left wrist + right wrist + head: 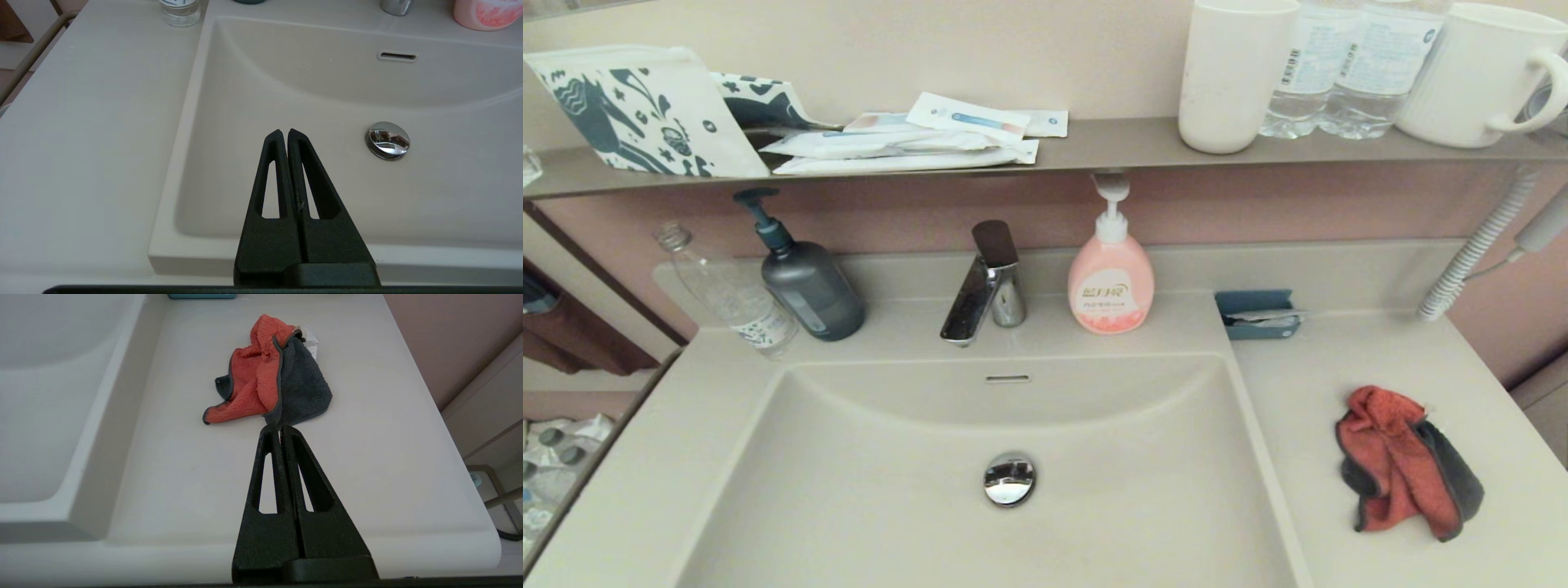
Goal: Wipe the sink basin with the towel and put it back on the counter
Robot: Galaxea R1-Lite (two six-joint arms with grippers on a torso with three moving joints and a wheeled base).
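I am looking down at the sink basin (890, 490), and the towel (1405, 461) is lying crumpled on the tabletop (1339, 359) to the right of it, well clear of the basin's rim. It is showing its red-orange face with the dark grey reverse folded out along the far right side.

Neither arm is appearing in my head view. Through the right wrist camera I am seeing the right gripper (280, 426) hanging above the tabletop with its fingers (267, 457) pressed together and gripping nothing; their tips are lining up with the near grey edge of the towel (269, 388), though I cannot tell whether they are touching it. Through the left wrist camera I am seeing the left gripper (284, 132) hovering over the front part of the basin (286, 81), its fingers (271, 163) also pressed together and empty, with the chrome drain plug (387, 140) off to one side of them.

Behind the basin the faucet (984, 286) is standing between a dark grey pump bottle (805, 273) and a pink soap dispenser (1111, 273). A clear plastic bottle (727, 294) is leaning at the back left corner, and a small blue tray (1256, 314) is sitting at the back of the tabletop, beyond the towel.
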